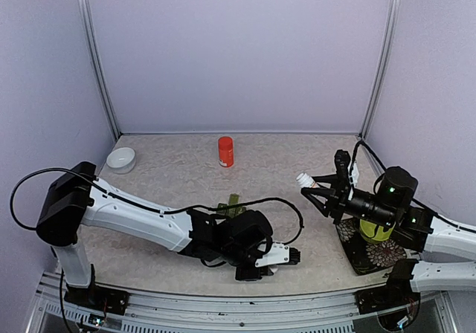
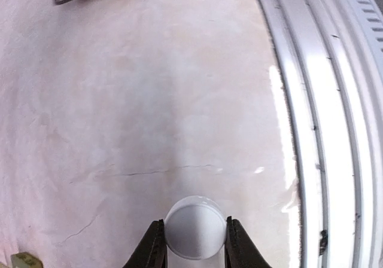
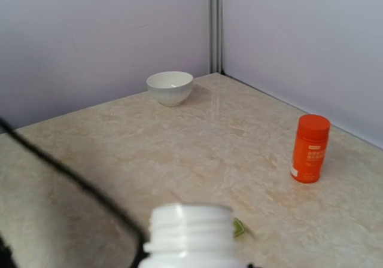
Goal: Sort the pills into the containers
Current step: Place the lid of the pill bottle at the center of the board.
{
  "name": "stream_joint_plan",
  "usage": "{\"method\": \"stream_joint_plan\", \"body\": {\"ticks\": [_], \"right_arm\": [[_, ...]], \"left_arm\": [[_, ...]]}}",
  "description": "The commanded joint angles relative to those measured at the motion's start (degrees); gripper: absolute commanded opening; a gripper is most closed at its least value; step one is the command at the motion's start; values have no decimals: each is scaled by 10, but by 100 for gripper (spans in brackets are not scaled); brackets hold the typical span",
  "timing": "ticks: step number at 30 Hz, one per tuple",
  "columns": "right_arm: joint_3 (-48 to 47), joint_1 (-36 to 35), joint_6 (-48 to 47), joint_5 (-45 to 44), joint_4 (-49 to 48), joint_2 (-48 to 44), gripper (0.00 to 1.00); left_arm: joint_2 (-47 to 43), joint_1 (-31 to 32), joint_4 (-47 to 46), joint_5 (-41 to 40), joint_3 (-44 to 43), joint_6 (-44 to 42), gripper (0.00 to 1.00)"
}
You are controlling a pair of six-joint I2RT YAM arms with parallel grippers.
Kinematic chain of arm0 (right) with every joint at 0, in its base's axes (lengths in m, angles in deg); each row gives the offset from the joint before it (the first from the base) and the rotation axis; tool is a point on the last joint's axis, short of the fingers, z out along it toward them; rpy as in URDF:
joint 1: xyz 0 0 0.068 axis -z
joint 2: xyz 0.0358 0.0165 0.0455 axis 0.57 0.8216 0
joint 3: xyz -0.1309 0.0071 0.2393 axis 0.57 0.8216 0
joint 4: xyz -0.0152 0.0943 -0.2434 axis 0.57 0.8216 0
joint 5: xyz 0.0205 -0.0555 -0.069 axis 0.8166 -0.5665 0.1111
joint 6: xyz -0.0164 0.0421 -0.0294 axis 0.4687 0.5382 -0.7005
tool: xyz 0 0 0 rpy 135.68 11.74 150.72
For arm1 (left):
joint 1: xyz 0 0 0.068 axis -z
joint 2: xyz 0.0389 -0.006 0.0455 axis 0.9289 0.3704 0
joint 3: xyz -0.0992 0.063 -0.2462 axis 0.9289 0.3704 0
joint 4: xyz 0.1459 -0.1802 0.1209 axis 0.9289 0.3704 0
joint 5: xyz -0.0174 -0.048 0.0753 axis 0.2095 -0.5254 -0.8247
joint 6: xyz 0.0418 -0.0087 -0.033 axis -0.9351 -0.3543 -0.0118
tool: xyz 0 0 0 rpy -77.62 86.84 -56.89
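Observation:
The dark green pill box (image 1: 232, 205) lies mid-table, mostly hidden behind my left arm; a green corner shows in the right wrist view (image 3: 240, 227). My left gripper (image 1: 288, 257) is near the table's front edge and is shut on a round white cap (image 2: 195, 228), held between both fingers (image 2: 152, 249) just above the tabletop. My right gripper (image 1: 310, 187) is shut on an open white bottle (image 1: 303, 178), held above the table with its threaded mouth (image 3: 191, 229) pointing left. No pills are visible.
A red-orange bottle (image 1: 225, 152) stands at the back centre and also shows in the right wrist view (image 3: 310, 148). A white bowl (image 1: 121, 159) is at the back left. A lime-green bowl (image 1: 370, 233) sits on a dark patterned mat (image 1: 372, 257) under my right arm. A metal rail (image 2: 326, 124) runs along the front edge.

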Motion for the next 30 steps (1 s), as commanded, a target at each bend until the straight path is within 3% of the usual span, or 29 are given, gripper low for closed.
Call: {"method": "stream_joint_plan", "body": {"ticks": [1, 16, 30], "right_arm": [[-10, 7, 10, -25, 0, -6, 0], [-29, 7, 14, -22, -42, 64, 0], [-59, 7, 5, 33, -122, 217, 0]], "left_arm": [[-36, -36, -23, -34, 12, 48, 28], [-93, -198, -71, -98, 75, 139, 27], [-89, -337, -103, -178, 111, 193, 26]]}}
